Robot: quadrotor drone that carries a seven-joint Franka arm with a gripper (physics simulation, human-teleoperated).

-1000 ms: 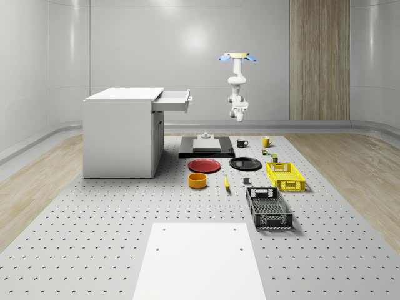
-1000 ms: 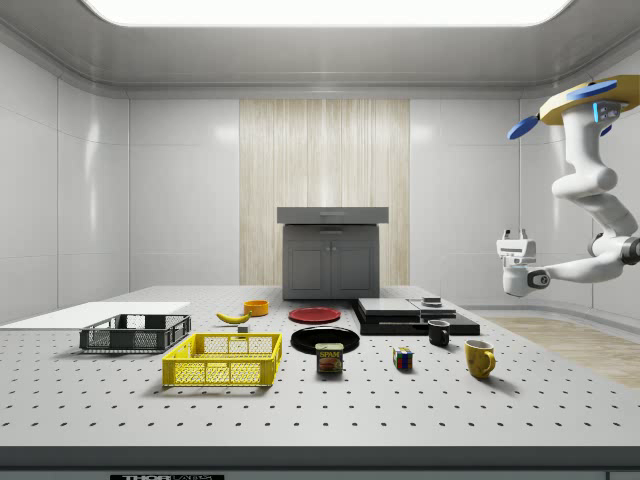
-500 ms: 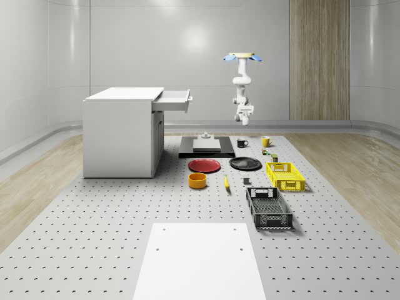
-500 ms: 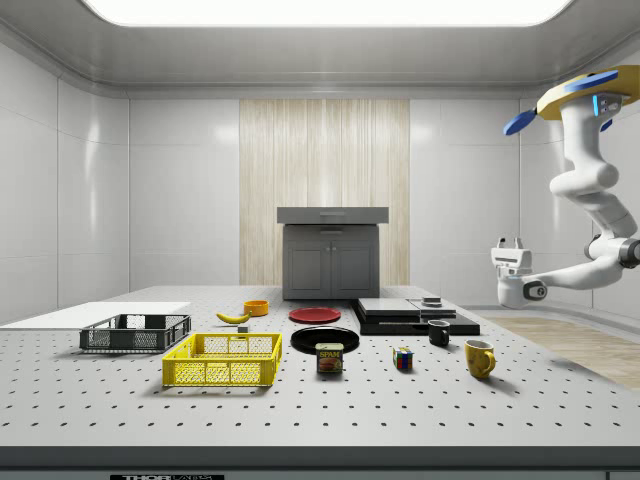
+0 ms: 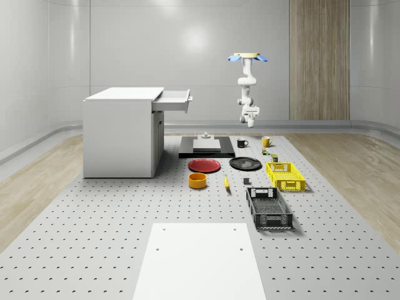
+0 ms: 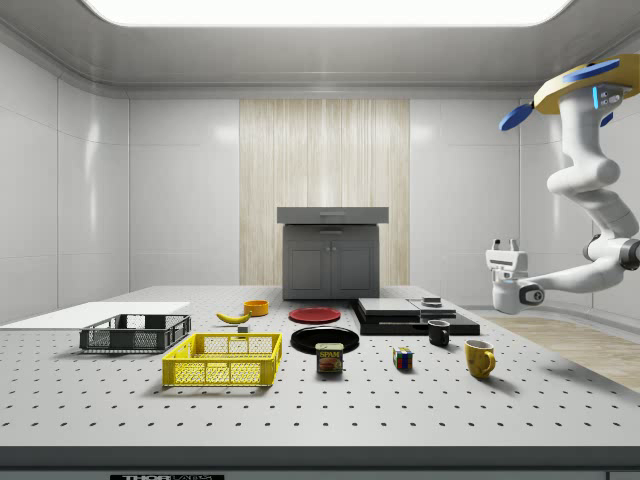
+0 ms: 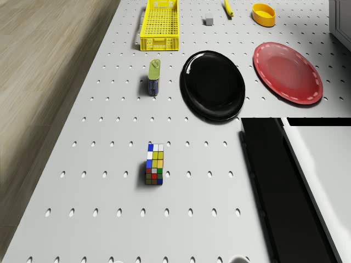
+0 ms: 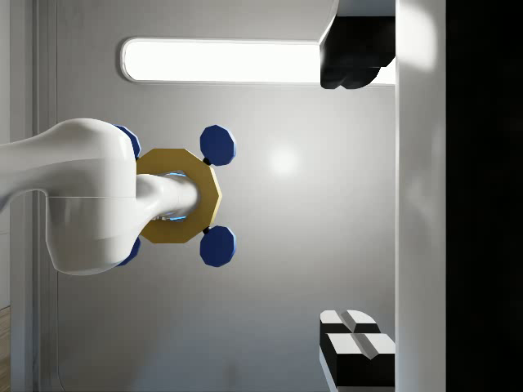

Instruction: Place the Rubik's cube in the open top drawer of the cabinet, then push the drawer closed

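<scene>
Your drone (image 6: 585, 85) hovers high; its claw (image 6: 503, 243), fingers apart and pointing upward, hangs well above the Rubik's cube (image 7: 154, 164) on the table (image 7: 98, 181). It looks light, rigid, slick: pinch opposite flat faces.

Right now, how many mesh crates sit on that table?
2: a yellow plastic mesh crate beside the black round plate, and a black mesh crate nearer the whole-scene camera.
</scene>
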